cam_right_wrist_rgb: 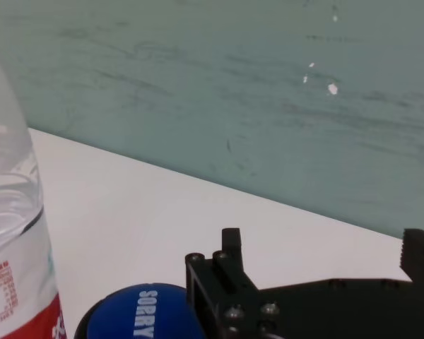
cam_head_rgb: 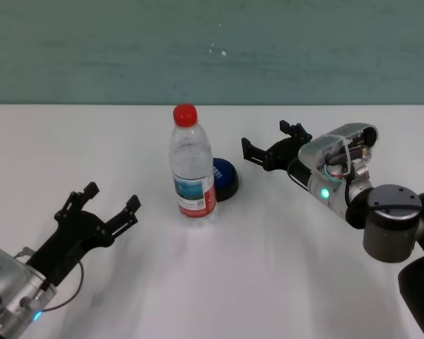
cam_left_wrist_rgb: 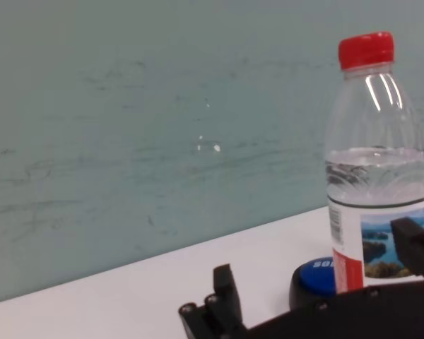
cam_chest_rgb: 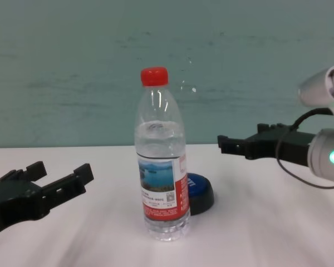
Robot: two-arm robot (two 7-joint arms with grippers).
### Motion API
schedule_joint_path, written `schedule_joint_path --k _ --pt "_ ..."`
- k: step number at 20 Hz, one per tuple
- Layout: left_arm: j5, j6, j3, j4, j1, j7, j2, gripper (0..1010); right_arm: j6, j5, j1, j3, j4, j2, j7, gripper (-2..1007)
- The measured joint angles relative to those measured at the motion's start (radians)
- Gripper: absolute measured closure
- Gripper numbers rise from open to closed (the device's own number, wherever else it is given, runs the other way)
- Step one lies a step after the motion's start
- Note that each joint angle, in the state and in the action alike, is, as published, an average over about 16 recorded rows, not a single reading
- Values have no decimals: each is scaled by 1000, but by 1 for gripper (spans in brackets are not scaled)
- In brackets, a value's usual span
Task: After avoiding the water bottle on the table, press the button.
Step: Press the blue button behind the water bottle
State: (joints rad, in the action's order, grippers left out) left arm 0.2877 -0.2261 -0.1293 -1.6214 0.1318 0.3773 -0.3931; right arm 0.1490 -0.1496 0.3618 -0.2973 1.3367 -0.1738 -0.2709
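The water bottle (cam_head_rgb: 193, 166) stands upright mid-table, with a red cap and a red-and-white label; it also shows in the chest view (cam_chest_rgb: 161, 183). The blue button (cam_head_rgb: 226, 178) sits on the white table (cam_head_rgb: 268, 282) just behind and to the right of the bottle, partly hidden by it. My right gripper (cam_head_rgb: 266, 139) is open and empty, held above the table just right of the button, fingers pointing toward it. The right wrist view shows the button (cam_right_wrist_rgb: 145, 314) just left of the fingers and the bottle (cam_right_wrist_rgb: 10, 233) at the left edge. My left gripper (cam_head_rgb: 113, 198) is open and empty, left of the bottle.
A teal wall (cam_head_rgb: 212, 49) runs behind the table's far edge. Bare tabletop lies in front of the bottle and to both sides. The left wrist view shows the bottle (cam_left_wrist_rgb: 378, 176) and the button (cam_left_wrist_rgb: 318, 277) beyond the left fingers.
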Motion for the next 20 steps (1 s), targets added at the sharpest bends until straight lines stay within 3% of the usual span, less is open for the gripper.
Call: schedule_joint_path --k 20 --pt "0 0 0 0 0 0 0 0 -19 -9 79 -41 -110 18 -30 1"
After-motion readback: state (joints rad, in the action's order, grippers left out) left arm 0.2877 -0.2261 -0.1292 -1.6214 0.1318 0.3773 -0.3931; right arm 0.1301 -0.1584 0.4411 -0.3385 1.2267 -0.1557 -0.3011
